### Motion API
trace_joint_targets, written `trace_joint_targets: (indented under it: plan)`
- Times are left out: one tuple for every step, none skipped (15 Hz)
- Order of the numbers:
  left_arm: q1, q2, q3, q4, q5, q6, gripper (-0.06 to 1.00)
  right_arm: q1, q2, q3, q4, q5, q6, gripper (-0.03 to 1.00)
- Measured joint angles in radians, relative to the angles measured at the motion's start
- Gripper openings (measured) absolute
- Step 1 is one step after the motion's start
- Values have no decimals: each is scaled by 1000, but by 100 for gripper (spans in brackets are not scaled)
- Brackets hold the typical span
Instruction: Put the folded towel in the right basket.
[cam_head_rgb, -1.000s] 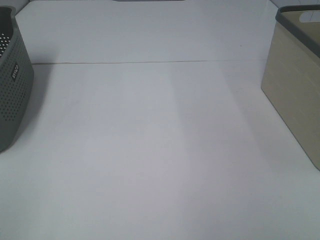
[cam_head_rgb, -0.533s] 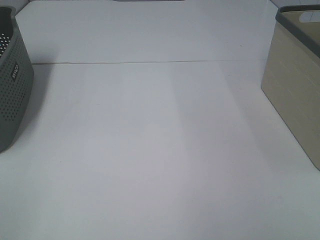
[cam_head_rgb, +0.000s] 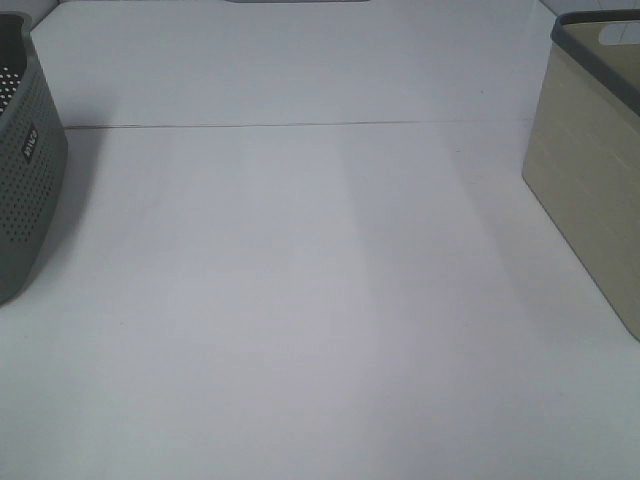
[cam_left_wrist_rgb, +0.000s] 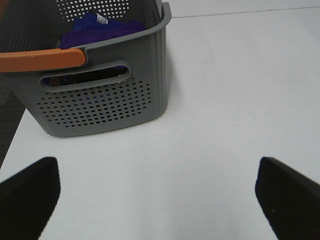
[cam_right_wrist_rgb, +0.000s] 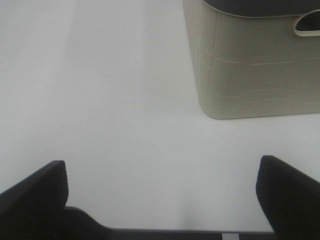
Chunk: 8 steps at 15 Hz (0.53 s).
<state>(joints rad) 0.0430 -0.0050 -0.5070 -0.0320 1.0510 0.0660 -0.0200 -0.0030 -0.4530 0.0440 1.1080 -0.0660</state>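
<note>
Well, both pincers, left pincer (cam_left_wrist_rgb: 155, 200) and right pincer (cam_right_wrist_rgb: 162, 197), apart and empty; gray basket (cam_head_rgb: 25, 170) label perhaps unreadable.

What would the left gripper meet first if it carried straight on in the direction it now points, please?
Most likely the grey perforated basket holding the purple towel; the left gripper is open and only bare white table shows before it, though depth is unclear.
</note>
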Motion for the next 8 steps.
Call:
trace_joint_targets:
  plan:
    - [0, 0, 0, -1, 0, 0, 99, 0, 0, 0, 0, 0, 0, 98]
    - [0, 0, 0, -3, 0, 0, 99, 0, 0, 0, 0, 0, 1, 98]
    - [0, 0, 0, -4, 0, 0, 99, 0, 0, 0, 0, 0, 0, 98]
    - [0, 0, 0, -4, 0, 0, 99, 0, 0, 0, 0, 0, 0, 98]
    - [0, 0, 0, -4, 0, 0, 99, 0, 0, 0, 1, 0, 0, 98]
    - [0, 0, 0, -4, 0, 0, 99, 0, 0, 0, 1, 0, 0, 98]
    - [0, 0, 0, -4, 0, 0, 99, 0, 0, 0, 1, 0, 0, 98]
    - [0, 0, 0, -5, 0, 0, 99, 0, 0, 0, 1, 0, 0, 98]
